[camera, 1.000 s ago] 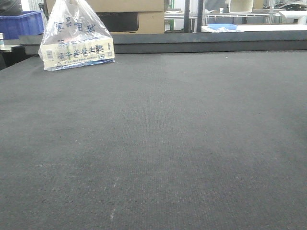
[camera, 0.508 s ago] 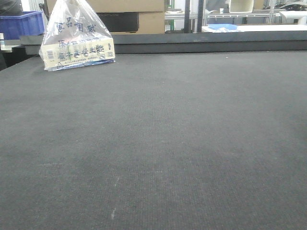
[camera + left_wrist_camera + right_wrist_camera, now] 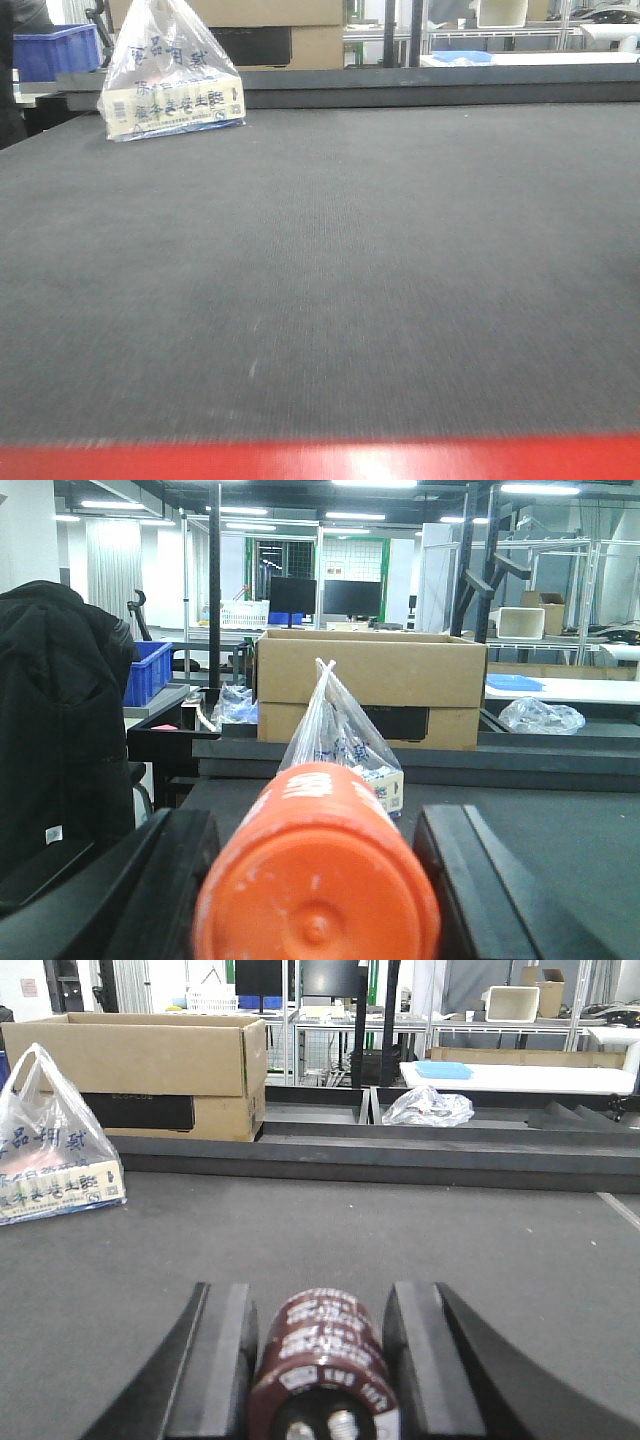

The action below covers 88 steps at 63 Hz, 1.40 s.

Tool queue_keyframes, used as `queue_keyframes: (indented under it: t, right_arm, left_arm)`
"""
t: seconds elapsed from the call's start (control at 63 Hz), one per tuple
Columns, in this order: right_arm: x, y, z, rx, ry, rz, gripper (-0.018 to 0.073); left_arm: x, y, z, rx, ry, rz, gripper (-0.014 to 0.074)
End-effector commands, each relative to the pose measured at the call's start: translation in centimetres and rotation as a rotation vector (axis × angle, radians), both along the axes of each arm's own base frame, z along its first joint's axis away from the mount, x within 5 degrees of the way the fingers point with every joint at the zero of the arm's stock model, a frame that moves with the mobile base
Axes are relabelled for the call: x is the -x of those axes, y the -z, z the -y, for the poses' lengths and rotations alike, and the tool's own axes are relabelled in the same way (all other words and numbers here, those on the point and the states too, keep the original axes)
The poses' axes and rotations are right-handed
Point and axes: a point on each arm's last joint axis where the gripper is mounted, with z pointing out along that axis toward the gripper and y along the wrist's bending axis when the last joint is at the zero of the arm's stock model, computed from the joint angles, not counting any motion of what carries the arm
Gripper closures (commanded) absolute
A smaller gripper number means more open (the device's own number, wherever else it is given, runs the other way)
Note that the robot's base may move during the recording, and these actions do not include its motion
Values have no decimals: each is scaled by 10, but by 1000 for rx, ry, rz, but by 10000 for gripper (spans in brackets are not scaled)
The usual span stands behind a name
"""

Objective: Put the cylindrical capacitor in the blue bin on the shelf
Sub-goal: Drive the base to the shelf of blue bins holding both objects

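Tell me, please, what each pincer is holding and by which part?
The left pincer clamps an orange cylinder by its round sides; the right pincer clamps the brown cylindrical capacitor likewise.

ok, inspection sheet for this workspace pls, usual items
surface: dark grey mat; red strip along its near edge.
job's things: cylindrical capacitor between the fingers of the right claw; shelf: nothing seen.
clutter: plastic bag with a printed box inside, far left on the mat.
grippers: right claw shut on the capacitor; left claw shut on an orange cylinder.
cables: nothing seen.
surroundings: cardboard box behind the mat, blue crate far left, black jacket, benches beyond.
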Motion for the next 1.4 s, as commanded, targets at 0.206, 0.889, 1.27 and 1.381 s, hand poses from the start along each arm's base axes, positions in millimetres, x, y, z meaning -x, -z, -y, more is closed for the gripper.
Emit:
queue_keyframes:
  t: [0.206, 0.889, 1.27, 1.381]
  right_arm:
    - [1, -3, 0, -1, 2, 38, 724]
    - [1, -3, 0, -1, 2, 38, 724]
    - [1, -3, 0, -1, 2, 38, 724]
    - [1, -3, 0, -1, 2, 38, 724]
  left_arm:
    - [2, -2, 0, -1, 5, 26, 708]
    - [2, -2, 0, -1, 5, 26, 708]
    - [2, -2, 0, -1, 5, 26, 708]
    - [2, -2, 0, -1, 5, 26, 708]
